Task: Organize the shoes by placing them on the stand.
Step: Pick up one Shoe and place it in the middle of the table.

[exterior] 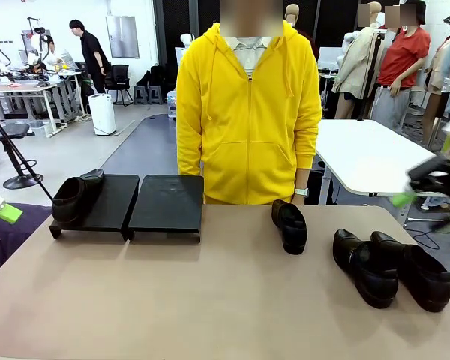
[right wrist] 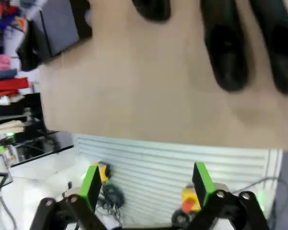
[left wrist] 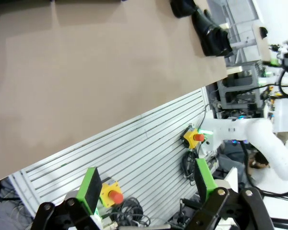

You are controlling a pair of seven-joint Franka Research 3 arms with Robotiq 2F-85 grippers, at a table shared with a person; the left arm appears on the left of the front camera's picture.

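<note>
Right now we see the stand [exterior: 165,202] at the far left of the surface [exterior: 210,307], its two black sections side by side. One shoe [exterior: 75,196] lies on the stand's left section, at its outer end. A second shoe [exterior: 290,225] sits on the surface just right of the stand, near the far edge and close in front of the person in the yellow hoodie [exterior: 247,112]. Well to the right of the stand, a third shoe [exterior: 364,268] and a fourth shoe [exterior: 421,276] rest side by side, with a narrow gap between them.

Our left gripper [left wrist: 148,184] hangs off the near edge of the surface, out to the left of the stand, its green pads wide apart with nothing between them. Our right gripper [right wrist: 146,186] hovers far to the right of the stand, beyond the two side-by-side shoes; it looks blurred, yet we can see its fingers spread and empty
</note>
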